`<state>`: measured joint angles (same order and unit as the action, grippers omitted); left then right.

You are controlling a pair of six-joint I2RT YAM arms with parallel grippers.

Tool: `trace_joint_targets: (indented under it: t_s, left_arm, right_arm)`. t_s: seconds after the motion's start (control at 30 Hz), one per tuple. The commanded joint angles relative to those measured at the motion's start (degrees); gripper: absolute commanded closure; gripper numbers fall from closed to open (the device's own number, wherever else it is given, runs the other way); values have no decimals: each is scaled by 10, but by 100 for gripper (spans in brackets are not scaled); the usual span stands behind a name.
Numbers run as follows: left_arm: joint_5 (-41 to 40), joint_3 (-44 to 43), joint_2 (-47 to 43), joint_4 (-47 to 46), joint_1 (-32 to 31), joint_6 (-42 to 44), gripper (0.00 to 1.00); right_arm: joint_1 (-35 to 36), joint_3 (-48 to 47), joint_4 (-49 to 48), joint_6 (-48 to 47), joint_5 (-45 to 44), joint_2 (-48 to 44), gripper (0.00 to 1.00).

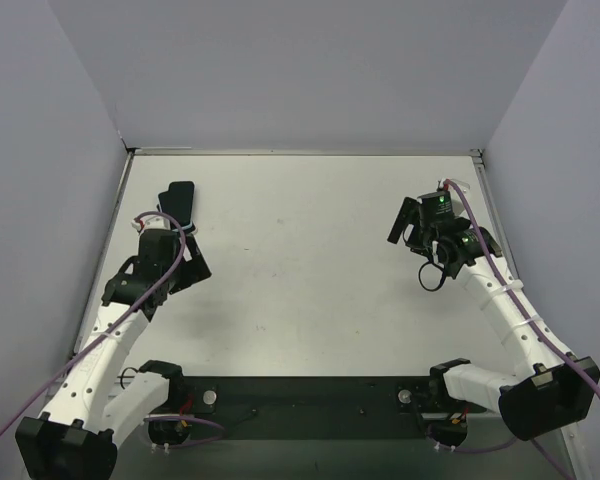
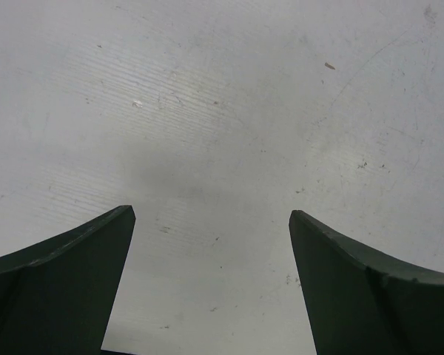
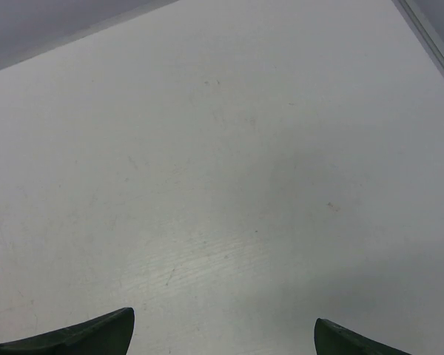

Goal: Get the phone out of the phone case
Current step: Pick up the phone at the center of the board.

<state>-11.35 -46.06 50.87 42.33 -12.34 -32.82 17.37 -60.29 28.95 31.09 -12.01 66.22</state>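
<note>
A black slab, the phone in its case (image 1: 177, 203), lies on the white table (image 1: 300, 260) at the far left; its near end is hidden behind my left wrist. I cannot tell phone from case. My left gripper (image 1: 166, 272) hangs just on the near side of it, open and empty. In the left wrist view its fingers (image 2: 74, 288) stand wide apart over bare table, and the phone is out of view. My right gripper (image 1: 438, 243) is open and empty at the far right, well away from the phone. The right wrist view shows only its fingertips (image 3: 89, 336) over bare table.
Grey walls close the table at the back and both sides. A raised rim (image 1: 300, 152) runs along the far edge and shows in the right wrist view (image 3: 429, 37). The black base plate (image 1: 300, 400) with both arm bases lies at the near edge.
</note>
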Motion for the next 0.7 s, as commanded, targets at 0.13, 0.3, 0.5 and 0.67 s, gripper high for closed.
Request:
trace_joint_targets:
  t_s: [0.13,0.3,0.5,0.67]
  left_arm:
    - [-53,-5,50,0,-3,-37,3]
    - [-71,-24,85,-7,-4,-11,3]
    - [-139,-58,111,-44,-4,79,3]
    - [-125,-184,232,1,34,140,3]
  right_arm:
    - [7,-5,13,5,-13,0,0]
    - [8,2,12,2,-3,1,0]
    - [9,14,3,-7,15,-3,0]
    - [11,22,-16,-8,44,0,0]
